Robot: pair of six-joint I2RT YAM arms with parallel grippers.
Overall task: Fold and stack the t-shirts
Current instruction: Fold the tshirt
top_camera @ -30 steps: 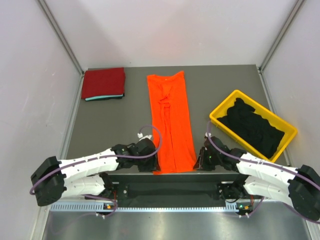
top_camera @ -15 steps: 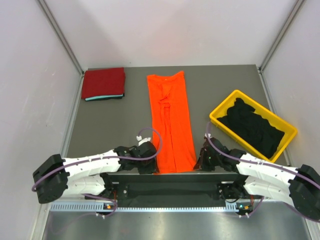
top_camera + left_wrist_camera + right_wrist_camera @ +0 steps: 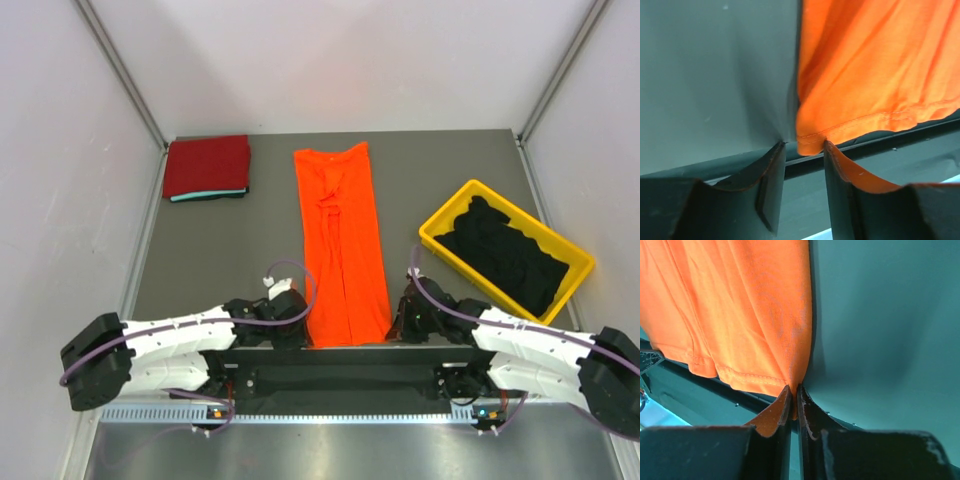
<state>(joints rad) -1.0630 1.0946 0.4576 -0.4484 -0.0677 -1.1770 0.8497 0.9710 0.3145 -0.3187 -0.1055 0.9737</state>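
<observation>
1. The orange t-shirt (image 3: 342, 250) lies as a long narrow strip down the middle of the counter (image 3: 230, 250), collar end toward 12 o'clock and hem at the 6 o'clock edge; the step in hand, I judge, is taking both hem corners so the hem can be carried up toward the collar.
2. The right jaws are pressed together on the hem corner (image 3: 792, 390) on the 5 o'clock side; the cloth is pinched thin between them, and the hold looks sound.
3. The left jaws stand apart, one on either side of the other hem corner (image 3: 807, 142) at 7 o'clock; the stitched edge sits only at their tips, and nothing is clamped there yet.
4. To do this well, the left jaws likely need to ease a little farther onto the cloth, past the stitching, before closing; a bite on the very tip could slip, or catch only one layer of the strip.
5. Both corners should then rise level, with the hem kept taut between them, and travel straight toward 12 o'clock; an uneven lift would probably skew the fold.
6. The stack stands at 10 o'clock, a dark red t-shirt (image 3: 206, 165) on a teal one (image 3: 205, 196); the black t-shirts (image 3: 505, 255) lie in the yellow bin (image 3: 440, 235) at 3 o'clock.
</observation>
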